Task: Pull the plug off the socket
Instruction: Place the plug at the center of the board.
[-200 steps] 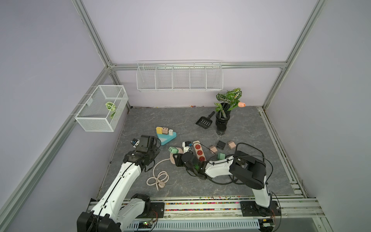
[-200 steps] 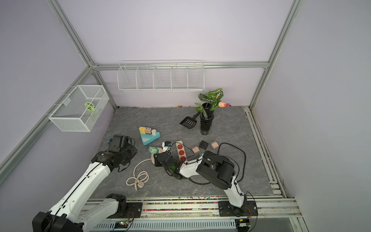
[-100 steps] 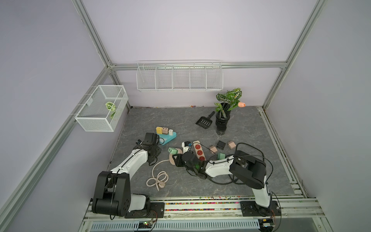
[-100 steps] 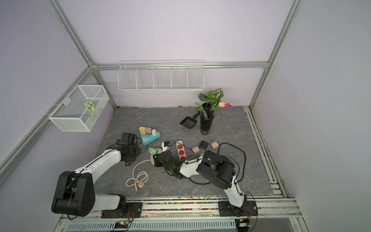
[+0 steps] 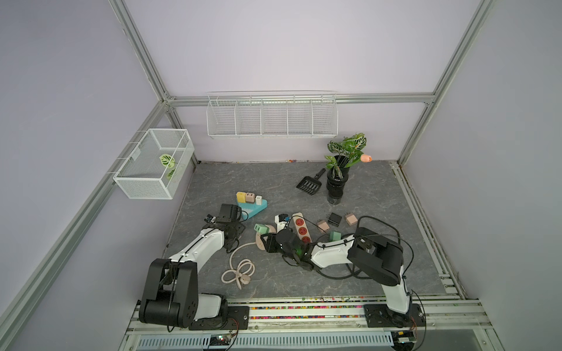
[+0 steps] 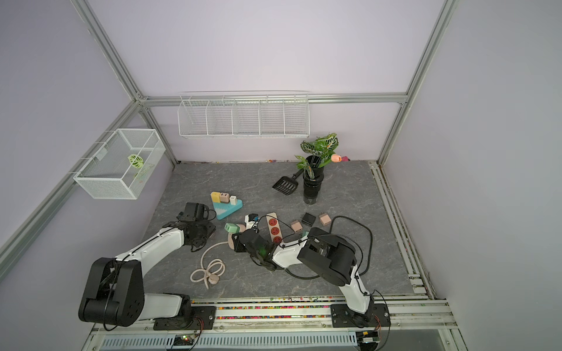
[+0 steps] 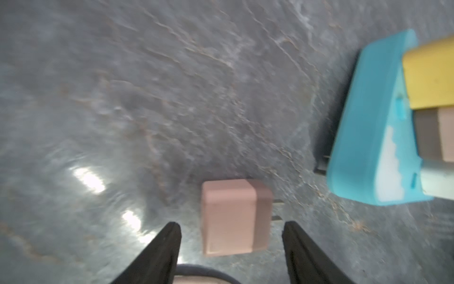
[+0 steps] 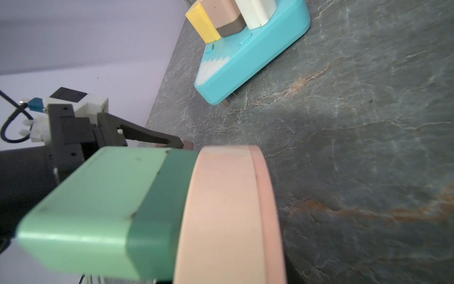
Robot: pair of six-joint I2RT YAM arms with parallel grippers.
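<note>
My left gripper (image 7: 231,226) is open low over the table, beside the teal socket block (image 7: 368,123). A pink cube plug (image 7: 231,216) lies on its side between the fingers, clear of both, its prongs toward the block. In both top views the left gripper (image 5: 234,212) hides this plug. A round pink socket (image 8: 226,216) is tilted on its edge with a green plug (image 8: 98,209) seated in it. The right gripper (image 5: 269,243) is shut on this socket; its fingers are hidden in the right wrist view. The green plug (image 6: 231,227) sticks out toward the left arm.
Yellow, pink and white plugs stand in the teal socket block (image 5: 255,208). A red-outlet power strip (image 5: 301,228) and loose plugs (image 5: 334,218) lie behind the right arm. The socket's beige cable (image 5: 240,270) coils near the front. A black vase (image 5: 336,185) and scoop (image 5: 308,184) stand farther back.
The left arm dropped low and reached toward the teal block, then its gripper opened and let the pink plug rest on the table. The right arm held still.
</note>
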